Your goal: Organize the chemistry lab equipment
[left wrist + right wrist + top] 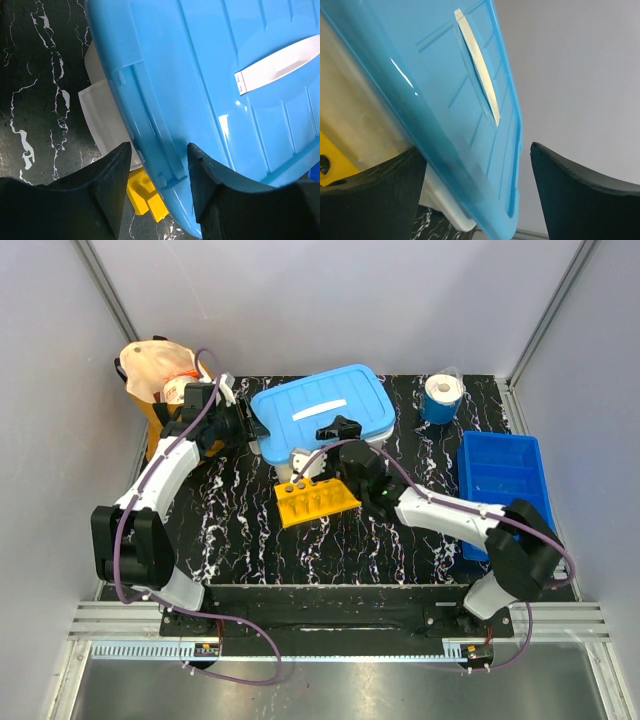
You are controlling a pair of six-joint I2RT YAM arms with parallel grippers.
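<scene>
A light blue lid (320, 408) with a white handle lies askew on a white box (300, 460) at the back centre. My left gripper (243, 426) is gripping the lid's left rim (159, 150). My right gripper (340, 432) is open wide, with the lid's front edge between its jaws (476, 147). A yellow tube rack (315, 500) lies in front of the box and also shows in the left wrist view (145, 195). The safety glasses, knotted piece, tubes and packet are out of view.
A yellow-orange cloth bag (155, 370) stands at the back left. A blue bin (500, 475) sits at the right edge. A blue roll in a clear cup (441, 395) stands at the back right. Grey walls enclose the black marbled table (250, 540).
</scene>
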